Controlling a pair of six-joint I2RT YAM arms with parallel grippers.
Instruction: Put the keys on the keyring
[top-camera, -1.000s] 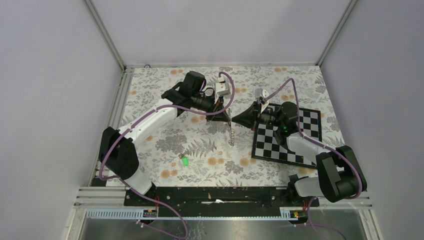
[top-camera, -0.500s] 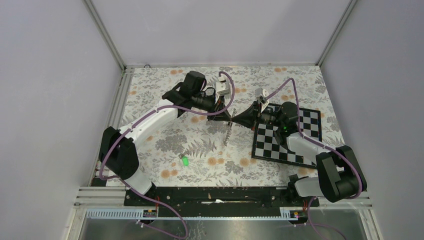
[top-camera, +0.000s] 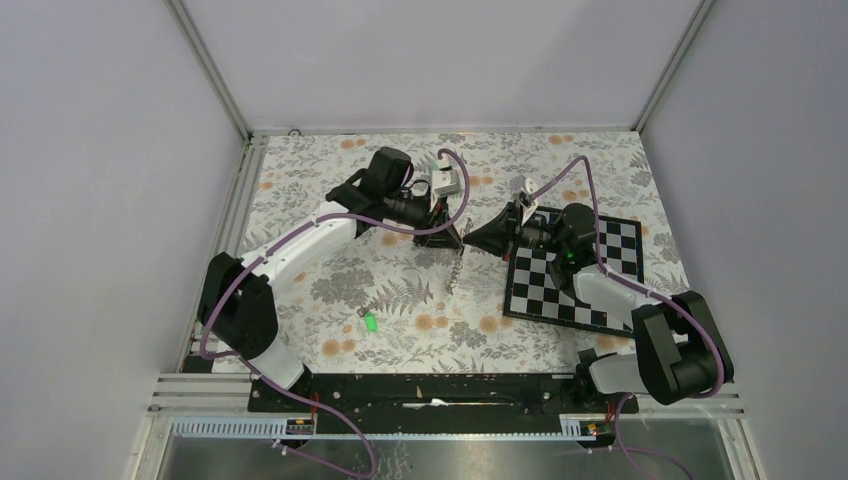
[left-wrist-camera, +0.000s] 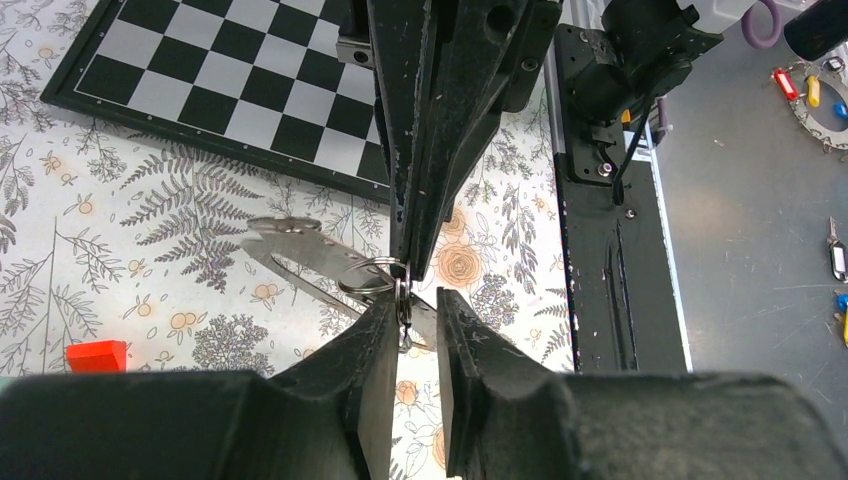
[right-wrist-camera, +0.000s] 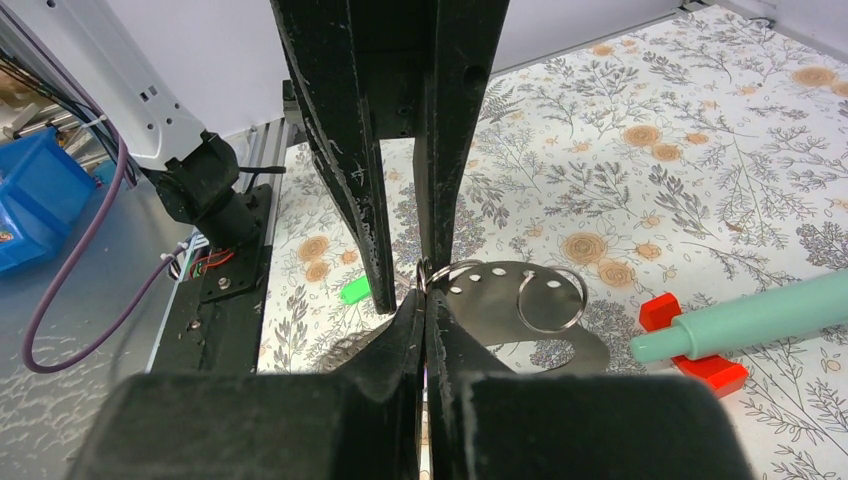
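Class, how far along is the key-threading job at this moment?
Done: nothing threaded that I can see. In hand: right gripper pinches the keyring midair, left gripper slightly open beside it. To do: green-headed key lies on the table; the plain key isn't discernible.

Shiny metal keyring (right-wrist-camera: 550, 300), glossy plastic green key head (right-wrist-camera: 353, 291).

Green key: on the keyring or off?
Off. The green key lies loose on the table, well apart from the held keyring.
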